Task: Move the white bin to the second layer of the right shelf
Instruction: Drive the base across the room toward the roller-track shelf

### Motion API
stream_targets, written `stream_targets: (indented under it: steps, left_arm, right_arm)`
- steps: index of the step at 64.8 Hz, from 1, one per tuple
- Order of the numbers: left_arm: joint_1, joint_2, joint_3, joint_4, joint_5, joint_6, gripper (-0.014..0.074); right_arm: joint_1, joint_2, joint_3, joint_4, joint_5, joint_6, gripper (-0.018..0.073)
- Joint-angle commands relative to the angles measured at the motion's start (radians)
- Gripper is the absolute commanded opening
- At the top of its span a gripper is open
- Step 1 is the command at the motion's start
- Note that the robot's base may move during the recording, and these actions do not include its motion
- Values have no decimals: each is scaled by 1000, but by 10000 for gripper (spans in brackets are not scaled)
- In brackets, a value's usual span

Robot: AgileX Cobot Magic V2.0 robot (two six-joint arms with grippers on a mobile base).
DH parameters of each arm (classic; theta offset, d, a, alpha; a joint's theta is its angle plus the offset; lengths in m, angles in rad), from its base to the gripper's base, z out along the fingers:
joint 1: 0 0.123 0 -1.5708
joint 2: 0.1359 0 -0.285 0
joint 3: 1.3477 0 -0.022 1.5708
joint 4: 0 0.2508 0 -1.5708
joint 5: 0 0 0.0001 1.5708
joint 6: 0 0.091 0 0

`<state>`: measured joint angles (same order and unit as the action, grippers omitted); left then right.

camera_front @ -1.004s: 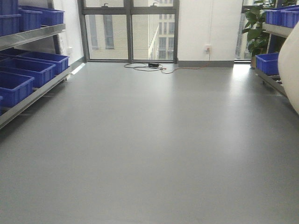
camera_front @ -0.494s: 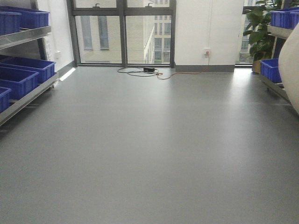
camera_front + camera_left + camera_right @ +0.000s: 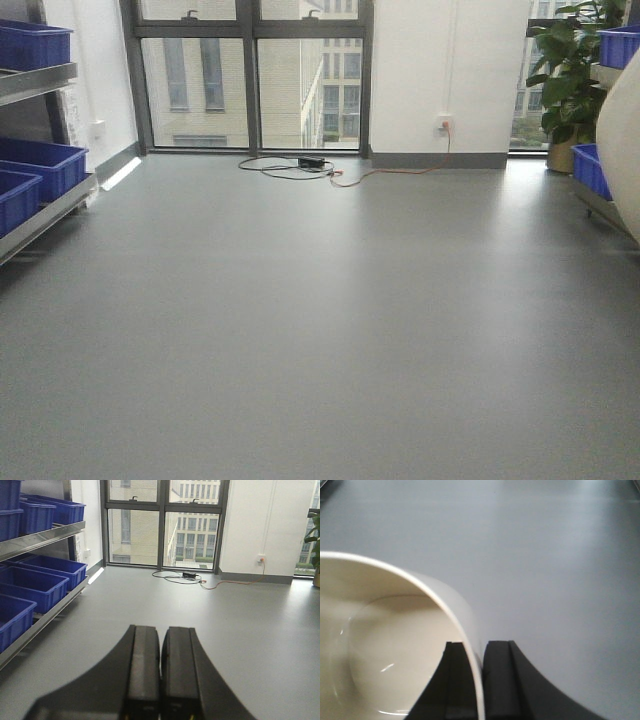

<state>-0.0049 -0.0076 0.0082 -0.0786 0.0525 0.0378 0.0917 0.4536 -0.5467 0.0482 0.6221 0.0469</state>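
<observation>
Item in transit: one cream-white smooth plastic bin with a rounded rim [image 3: 380,645], carried clear of the grey floor [image 3: 320,330]. Its wall is pinched between the fingers of the right gripper [image 3: 477,680], and its curved side fills the right edge of the front view. Left gripper [image 3: 160,675]: one, fingers pressed together, holding nothing. Change over the last second: in the front view the window and left steel rack [image 3: 40,82] have slid leftward, several blue crates have dropped out of frame, and the potted plant [image 3: 565,70] has come closer. This suggests the base is driving forward toward the destination with the bin already secured; placement is not yet begun. Count, front view: blue rectangular plastic crates on the left rack [image 3: 40,165], three; blue crates at the right [image 3: 595,165], two; steel-framed right rack [image 3: 600,208], one, only its edge visible, second layer not identifiable; potted plant, one; floor cable with black adapter [image 3: 310,163], one; wall socket [image 3: 443,125], one.
</observation>
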Motion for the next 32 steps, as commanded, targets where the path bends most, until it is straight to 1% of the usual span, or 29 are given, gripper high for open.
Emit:
stream_targets:
  steps: [1, 32]
  left_arm:
    - [0, -16, 27, -7, -81, -4, 85]
    - [0, -16, 27, -7, -81, -4, 85]
  right_arm:
    - [-6, 3, -30, 8, -90, -3, 53]
    - [-6, 3, -30, 8, -90, -3, 53]
